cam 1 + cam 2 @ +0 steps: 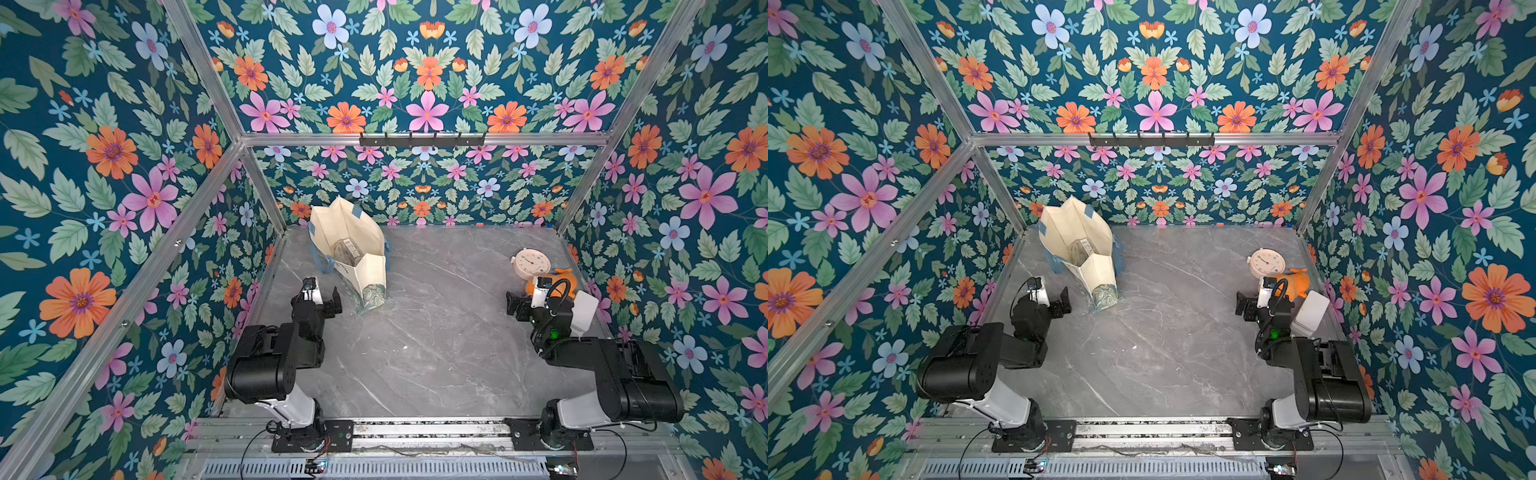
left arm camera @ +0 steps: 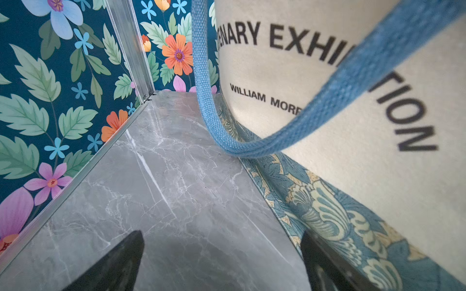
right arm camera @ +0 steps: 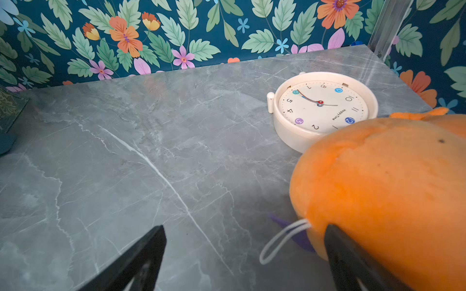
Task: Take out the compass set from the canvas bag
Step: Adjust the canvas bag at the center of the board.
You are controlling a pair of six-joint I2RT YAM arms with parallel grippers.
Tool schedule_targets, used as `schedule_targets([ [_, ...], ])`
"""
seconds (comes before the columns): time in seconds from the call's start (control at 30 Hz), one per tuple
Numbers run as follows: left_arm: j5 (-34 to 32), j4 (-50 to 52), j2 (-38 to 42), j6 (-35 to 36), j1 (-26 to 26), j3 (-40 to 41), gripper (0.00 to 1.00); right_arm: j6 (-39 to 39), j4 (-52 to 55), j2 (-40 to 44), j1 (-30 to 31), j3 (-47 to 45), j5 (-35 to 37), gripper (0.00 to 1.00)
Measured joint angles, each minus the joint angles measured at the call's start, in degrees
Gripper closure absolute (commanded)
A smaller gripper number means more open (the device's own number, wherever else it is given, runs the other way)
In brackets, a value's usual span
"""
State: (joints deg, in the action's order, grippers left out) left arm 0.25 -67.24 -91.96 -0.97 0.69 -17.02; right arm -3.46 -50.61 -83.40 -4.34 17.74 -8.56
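The canvas bag (image 1: 365,270) is matt cream woven cloth; its strap (image 2: 201,88) is coarse, ribbed blue webbing. Beneath the bag, the table (image 1: 436,332) looks like smooth, faintly glossy grey veined stone. Well apart from the bag are a smooth plastic clock (image 3: 297,136) and a fuzzy plush toy (image 3: 390,189).

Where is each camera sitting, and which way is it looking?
Top views: high above the arms' bases, looking down toward the back wall; both arms show, with left gripper and right gripper open.
Left wrist: low on the left arm, facing the canvas bag close up; only two black fingertips show.
Right wrist: low on the right arm, facing the clock and orange plush toy; two fingertips show.
Shared: both top views and the left wrist see the canvas bag.
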Motion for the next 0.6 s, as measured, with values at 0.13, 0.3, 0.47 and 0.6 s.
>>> schedule_targets([
  [0.13,-0.1,0.0,0.0,0.0,0.0,0.0,0.0,0.0,-0.1,0.0,0.0,-0.2,0.0,0.01],
  [0.3,-0.1,0.0,0.0,0.0,0.0,0.0,0.0,0.0,-0.1,0.0,0.1,-0.3,0.0,0.01],
  [0.47,-0.2,0.5,0.4,0.0,-0.2,-0.1,0.0,-0.7,-0.1,0.0,0.0,-0.3,1.4,0.01],
  [0.6,-0.4,0.9,0.4,0.0,-0.5,-0.1,0.0,-0.7,-0.1,0.0,0.0,-0.3,2.8,0.01],
])
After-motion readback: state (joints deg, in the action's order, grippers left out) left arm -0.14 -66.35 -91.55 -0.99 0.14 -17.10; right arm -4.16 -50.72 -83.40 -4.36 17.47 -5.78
